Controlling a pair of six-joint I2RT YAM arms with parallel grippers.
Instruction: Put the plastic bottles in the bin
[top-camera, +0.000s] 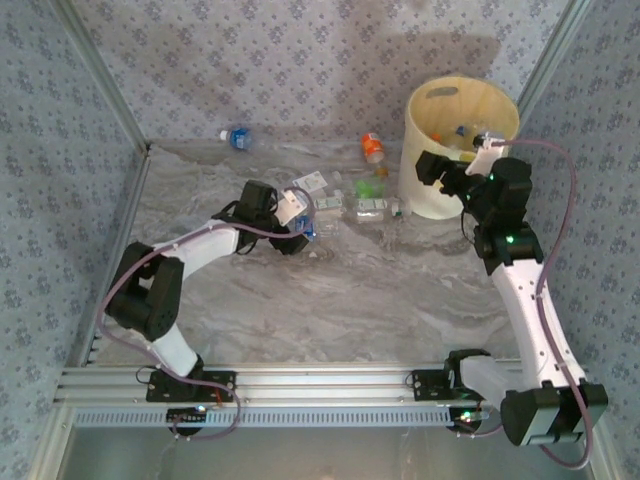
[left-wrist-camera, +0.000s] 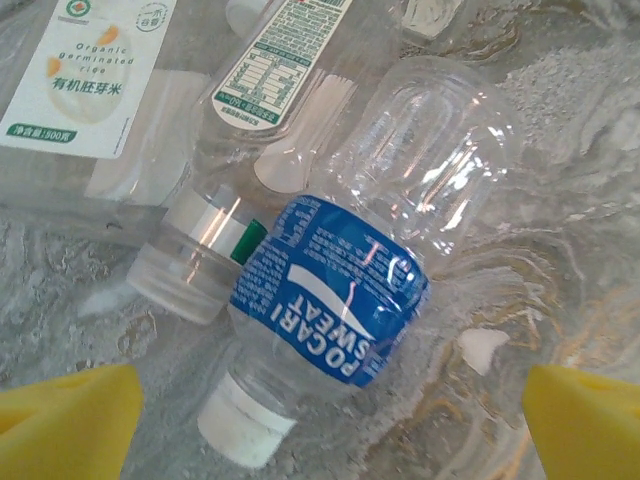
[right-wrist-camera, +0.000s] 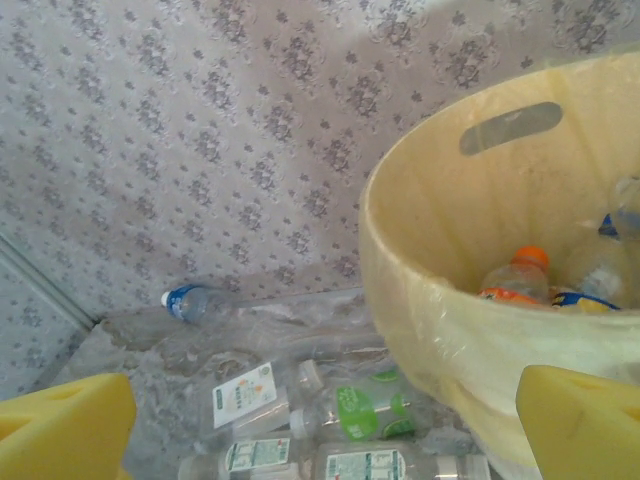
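The left gripper hung low over the group of bottles in the middle of the table, with its jaws wide apart. In the left wrist view its two yellow pads sat at the bottom corners. A clear bottle with a blue Pocari Sweat label lay on the marbled surface just ahead of them, its white cap pointing toward the camera. Neither pad touched it. A second clear bottle, with a white and green printed label, lay against it on the left. Further left there was a white label reading "Organic germinated rice".

The right gripper was also wide open and held nothing. It was close to the near side of the bin, which stood at the far right of the table, and its camera looked over the rim. Inside the bin lay a bottle with an orange cap and some others; the wall hid them partly, so perhaps three or four.

Several bottles were on the table outside the bin:
- A blue-labelled bottle lay by the far wall.
- An orange bottle lay near the left side of the bin.
- A green-labelled bottle lay below the orange one.
- Clear white-labelled bottles lay just beside the foot of the bin.
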